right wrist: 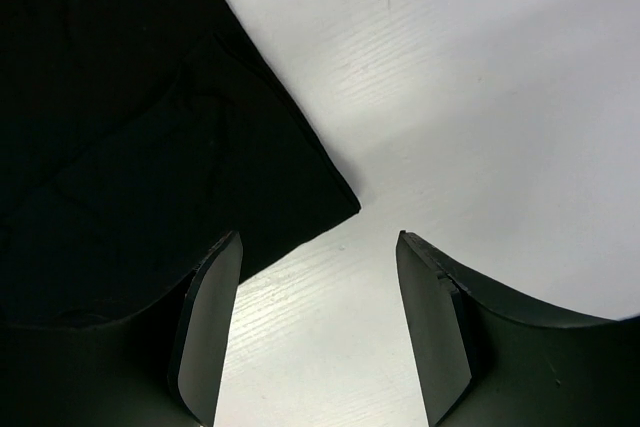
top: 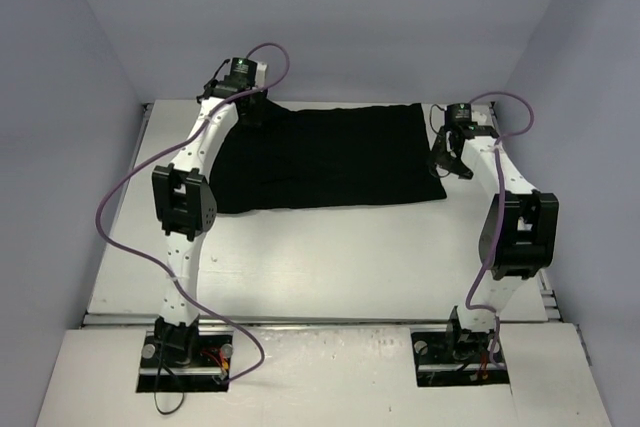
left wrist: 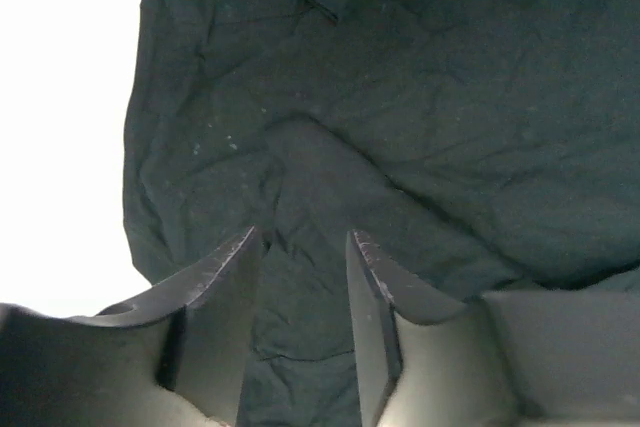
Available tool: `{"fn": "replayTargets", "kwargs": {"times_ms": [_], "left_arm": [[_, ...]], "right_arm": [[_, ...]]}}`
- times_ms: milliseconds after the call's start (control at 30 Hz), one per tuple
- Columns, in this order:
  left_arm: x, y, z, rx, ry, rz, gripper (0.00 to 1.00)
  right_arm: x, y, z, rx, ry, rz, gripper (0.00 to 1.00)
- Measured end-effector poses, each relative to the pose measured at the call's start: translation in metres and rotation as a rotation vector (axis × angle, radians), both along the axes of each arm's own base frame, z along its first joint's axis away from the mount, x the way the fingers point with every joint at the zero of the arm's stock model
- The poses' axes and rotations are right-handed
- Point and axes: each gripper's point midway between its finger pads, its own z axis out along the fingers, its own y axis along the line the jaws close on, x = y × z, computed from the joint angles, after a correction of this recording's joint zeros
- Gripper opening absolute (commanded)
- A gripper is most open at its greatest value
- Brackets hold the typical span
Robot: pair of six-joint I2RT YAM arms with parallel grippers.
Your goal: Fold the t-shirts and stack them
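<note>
Pale lilac walls (top: pixel 90 67) around a white table (top: pixel 330 257). On its far half, a black t-shirt (top: pixel 330 157), lying flat as a rough rectangle, sleeves seemingly tucked in already.

At the far left corner of the t-shirt, the left gripper (left wrist: pixel 303 237): low over wrinkled cloth, fingers partly apart, nothing between them. Just off the right edge of the t-shirt, near its near corner, the right gripper (right wrist: pixel 320 237): over bare table, jaws wide apart, also empty.

Probably a pause between grips, with the next fold not yet begun. To do it well:
- Put each gripper on its own corner of the same edge of the t-shirt.
- Pinch all layers, not only the top one.
- Lift just enough to clear the cloth and carry both corners across at one pace.
- Lay edge on edge and let go only when flat.
- Beware of the raised fold beside the left gripper, likely to drag and spoil the line
</note>
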Motion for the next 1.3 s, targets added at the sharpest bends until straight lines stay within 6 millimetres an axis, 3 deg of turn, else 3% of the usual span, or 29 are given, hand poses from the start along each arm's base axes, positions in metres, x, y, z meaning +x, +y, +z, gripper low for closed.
{"fn": "replayTargets", "kwargs": {"times_ms": [167, 367, 500, 600, 733, 800, 1067, 1300], "left_arm": [[-0.015, 0.008, 0.01, 0.021, -0.011, 0.039, 0.77], [-0.119, 0.061, 0.02, 0.018, 0.048, 0.239, 0.79], [-0.176, 0.107, 0.003, -0.027, 0.099, 0.406, 0.79], [-0.188, 0.124, -0.03, -0.061, 0.158, 0.504, 0.78], [-0.203, 0.121, -0.083, -0.087, 0.275, 0.538, 0.74], [-0.209, 0.121, -0.099, -0.117, 0.307, 0.551, 0.73], [-0.188, 0.131, -0.103, -0.231, 0.227, 0.603, 0.68], [-0.179, 0.126, -0.115, -0.266, 0.223, 0.613, 0.54]], "right_arm": [[-0.013, 0.004, -0.017, 0.022, 0.045, 0.01, 0.58], [-0.018, 0.007, -0.027, 0.045, 0.058, -0.005, 0.58], [-0.018, 0.008, -0.029, 0.053, 0.052, -0.018, 0.58], [-0.017, 0.008, -0.029, 0.057, 0.045, -0.023, 0.58], [-0.013, 0.008, -0.028, 0.059, 0.032, -0.025, 0.57], [-0.012, 0.009, -0.029, 0.062, 0.027, -0.026, 0.57], [-0.014, 0.011, -0.042, 0.08, 0.042, -0.03, 0.57], [-0.01, 0.0, -0.052, 0.087, 0.044, -0.062, 0.56]]}}
